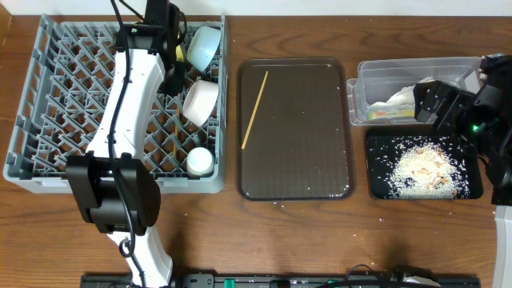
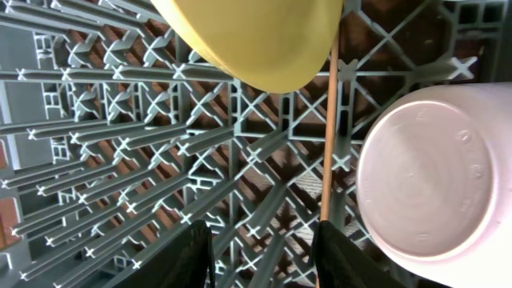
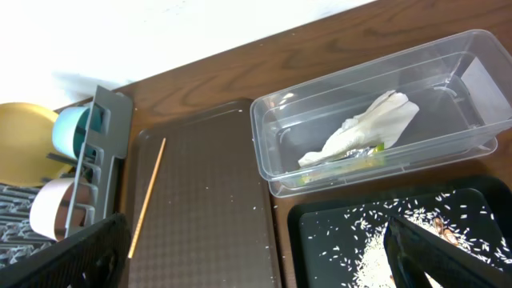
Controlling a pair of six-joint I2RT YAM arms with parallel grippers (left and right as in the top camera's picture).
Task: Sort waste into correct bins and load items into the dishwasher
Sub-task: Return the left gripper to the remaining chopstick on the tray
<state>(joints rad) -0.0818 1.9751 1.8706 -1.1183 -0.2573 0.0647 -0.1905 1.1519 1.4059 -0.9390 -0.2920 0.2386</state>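
Lying on the dark brown tray (image 1: pixel 296 160), 1 wooden chopstick (image 1: pixel 255 110) runs near-to-far with a slight slant, just right of the dish rack (image 1: pixel 48 120). Left jaws, spread and empty above the rack, sit nearer it than the right jaws, wide apart by the clear tub (image 1: pixel 400 64).
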